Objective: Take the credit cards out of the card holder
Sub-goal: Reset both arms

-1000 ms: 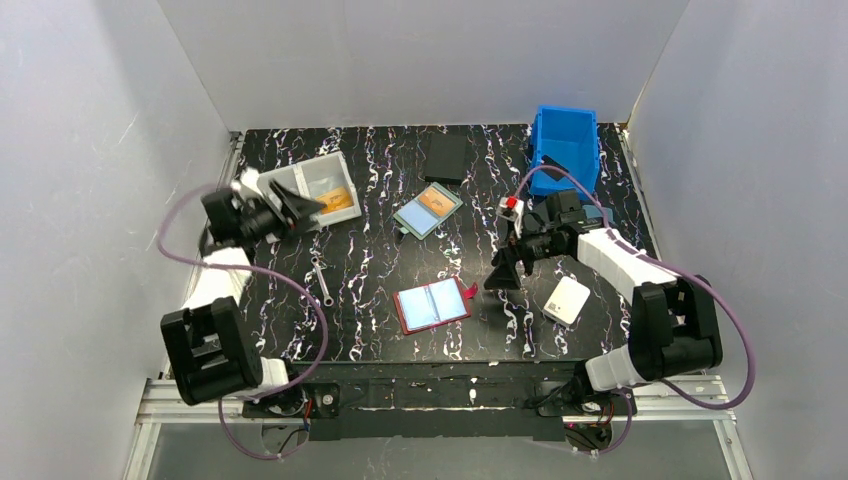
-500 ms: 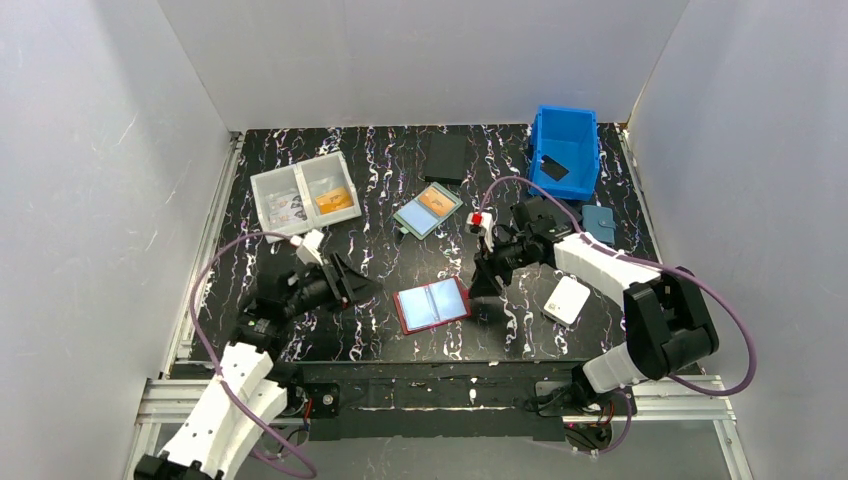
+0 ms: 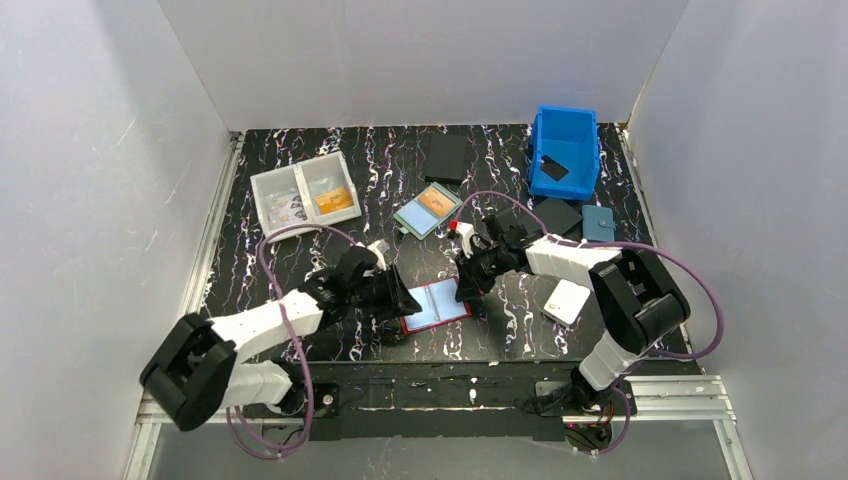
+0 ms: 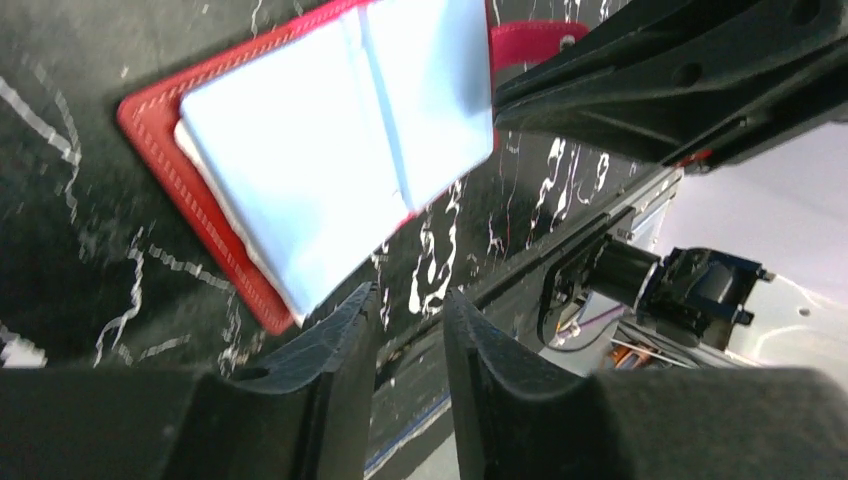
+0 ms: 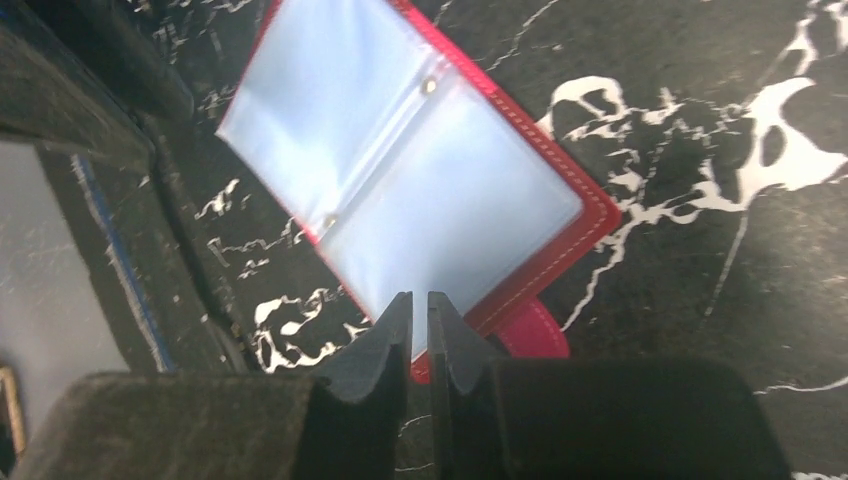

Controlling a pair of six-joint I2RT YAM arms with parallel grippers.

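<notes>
The small dark-red leather-like card holder [image 3: 433, 305] lies spread open on the black marbled counter [image 3: 380, 180] between both grippers, and the thin light-blue credit cards [image 4: 330, 130] look still tucked inside, so nothing's out yet! The left gripper [image 4: 410, 300] hovers part-open and empty, with the holder's corner just ahead of its tips. The right gripper [image 5: 420, 300] has its jaws nearly together at the blue edge by the snap tab, and I can't tell whether it's pinching a card.

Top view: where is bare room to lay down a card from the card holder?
Bare: between the clear box and the teal case; the near edge before the card holder. Crowded: around the card holder, both arms' jaws beside it, and near the blue bin.
</notes>
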